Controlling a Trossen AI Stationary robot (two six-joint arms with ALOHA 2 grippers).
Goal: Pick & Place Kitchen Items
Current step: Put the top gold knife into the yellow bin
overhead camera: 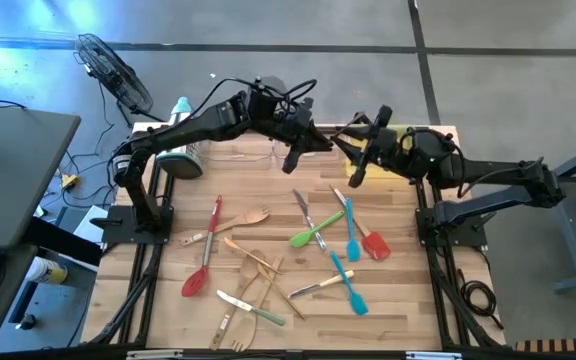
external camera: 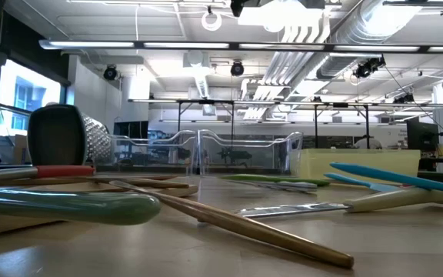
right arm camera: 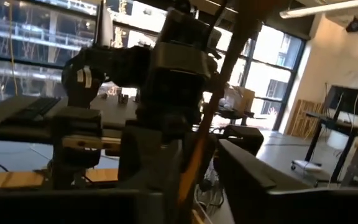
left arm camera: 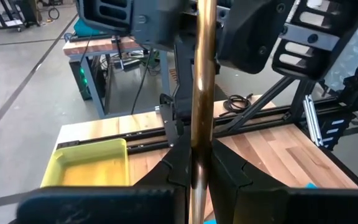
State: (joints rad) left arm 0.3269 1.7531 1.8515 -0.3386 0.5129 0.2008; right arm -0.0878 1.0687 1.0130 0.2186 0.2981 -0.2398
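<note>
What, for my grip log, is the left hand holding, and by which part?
The left hand pinches a wooden utensil along its slim shaft; which end cannot be told.
</note>
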